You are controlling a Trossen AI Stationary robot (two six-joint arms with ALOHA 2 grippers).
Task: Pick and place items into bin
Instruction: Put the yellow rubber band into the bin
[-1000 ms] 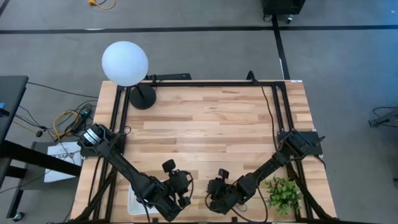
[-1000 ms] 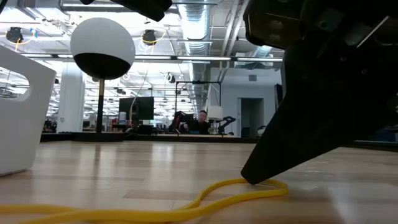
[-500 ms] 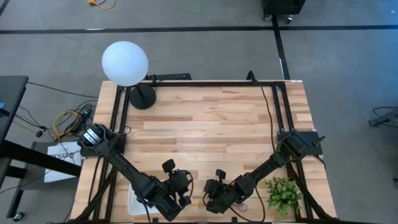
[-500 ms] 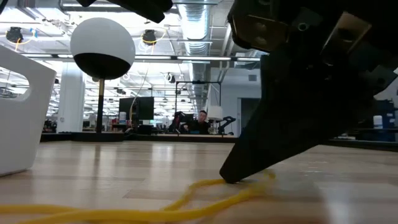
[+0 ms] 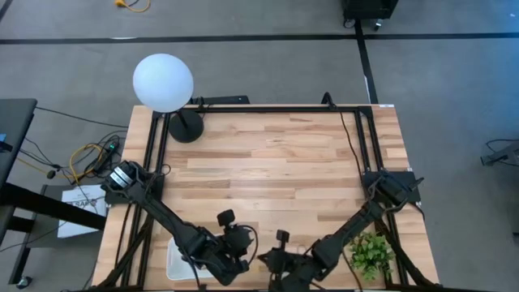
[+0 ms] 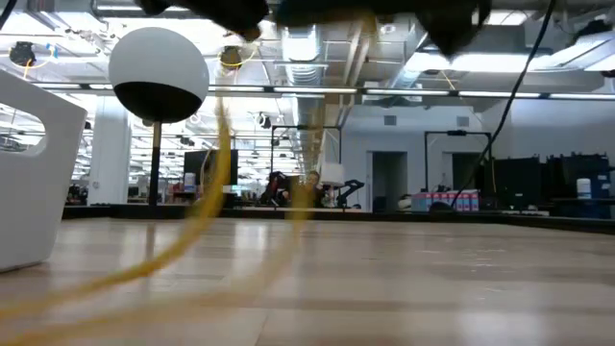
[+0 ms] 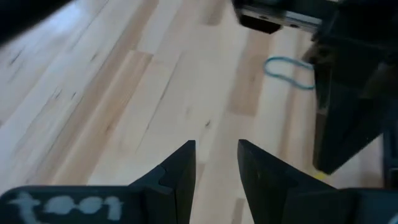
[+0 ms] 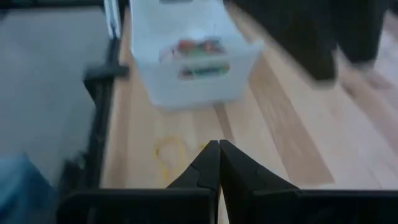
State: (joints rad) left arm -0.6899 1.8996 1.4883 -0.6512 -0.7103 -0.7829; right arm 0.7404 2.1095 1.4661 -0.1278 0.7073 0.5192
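A yellow rubber-band loop [image 6: 207, 207] is raised off the wood and streaks up toward my right gripper [image 8: 218, 163], which is shut on it near the table's front edge [image 5: 274, 261]. The white bin [image 8: 189, 53] lies just beyond that gripper toward the table's left, with several coloured bands inside; part of it shows under my left arm [image 5: 177, 258]. My left gripper [image 7: 216, 167] hovers open beside the bin [image 5: 235, 250] with nothing between its fingers. A blue band [image 7: 289, 65] lies flat on the wood ahead of it. My right gripper pinches the yellow band between its shut fingertips, a short piece [image 8: 203, 147] showing right beside them. The fingers slant down, pointing toward the bin. The band hangs slack below the gripper, and its lower end [image 6: 86, 288] trails on the table.
A white globe lamp [image 5: 163, 81] stands at the far left corner. A green leafy plant [image 5: 369, 251] sits at the near right. The bin's tall wall [image 6: 29, 173] stands at the low view's left. Bare wood fills the table's middle and far side.
My right gripper has shut on the yellow band, then gone up and toward the table's near left, toward the bin. The band's right part has been lifted off the table and now hangs; its left part still drags on the wood.
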